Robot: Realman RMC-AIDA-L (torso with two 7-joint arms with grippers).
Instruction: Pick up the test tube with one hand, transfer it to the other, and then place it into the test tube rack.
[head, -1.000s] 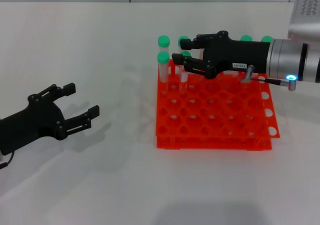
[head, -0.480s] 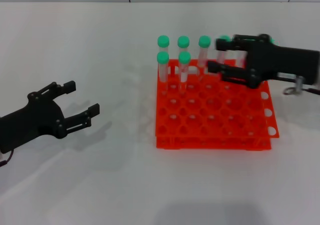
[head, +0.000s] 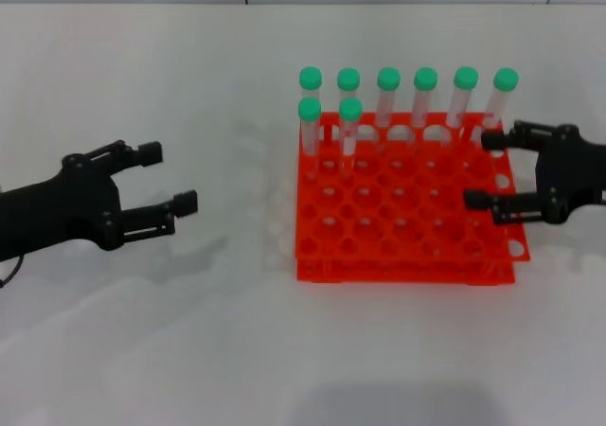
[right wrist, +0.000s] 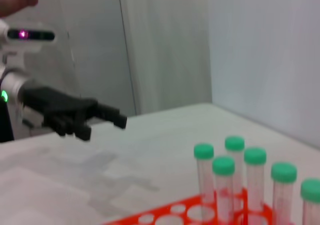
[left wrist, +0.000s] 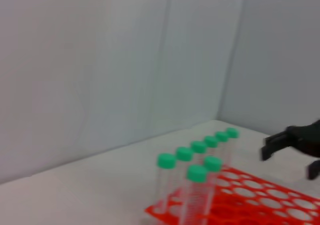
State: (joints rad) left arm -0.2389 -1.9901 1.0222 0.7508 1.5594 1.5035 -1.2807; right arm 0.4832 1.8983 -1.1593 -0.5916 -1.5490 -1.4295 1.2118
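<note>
— Rack (head: 407,227) first: where does it sit, and what does it hold?

— Bright orange-red, it stands on the white table (head: 189,350) right of centre in the head view. Eight green-capped tubes stand upright in it: six along the far row and two just in front of them at the robot's left end. The test tube (head: 349,137) is the right-hand one of that front pair, seated in its hole beside its neighbour (head: 310,137).

— And the grippers?

— Right gripper (head: 483,170) hovers over the rack's right edge, fingers spread wide, nothing between them, well apart from the tube. Left gripper (head: 170,175) hangs above bare table well left of the rack, fingers likewise parted and empty.

— Any writing to read?

— None legible on the rack, tubes or grippers in these views. The right wrist view shows the left gripper (right wrist: 107,119) across the table, a green light glowing at the edge of that view.
</note>
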